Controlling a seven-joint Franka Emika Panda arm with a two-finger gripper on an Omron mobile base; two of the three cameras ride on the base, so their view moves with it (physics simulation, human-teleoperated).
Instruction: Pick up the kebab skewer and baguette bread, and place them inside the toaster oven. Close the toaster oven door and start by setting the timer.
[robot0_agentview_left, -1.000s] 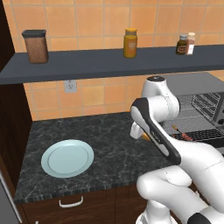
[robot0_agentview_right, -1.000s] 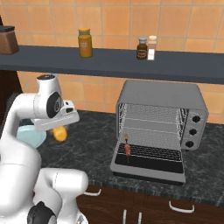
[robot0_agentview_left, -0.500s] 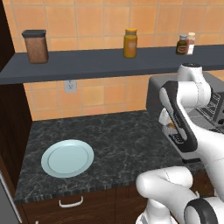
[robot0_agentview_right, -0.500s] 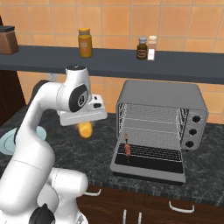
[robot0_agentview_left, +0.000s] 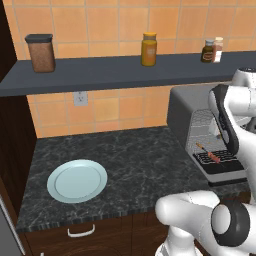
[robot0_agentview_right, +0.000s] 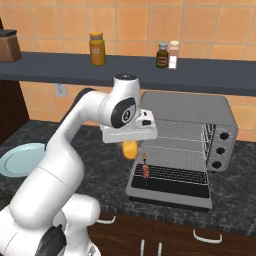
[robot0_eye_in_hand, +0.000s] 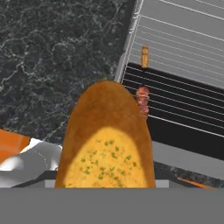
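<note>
One loaf, the baguette bread (robot0_eye_in_hand: 107, 140), hangs clamped in the gripper (robot0_agentview_right: 129, 141) beside the toaster oven (robot0_agentview_right: 187, 131), just left of its dropped toaster oven door (robot0_agentview_right: 170, 186). It looks light, firm-crusted and crushable, so a gentle mid-length grip seems right. The kebab skewer (robot0_agentview_right: 145, 169) already lies inside.

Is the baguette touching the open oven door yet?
Apart. In the right base view the baguette hangs under the end effector, above the counter, with a clear gap left of the door.
</note>
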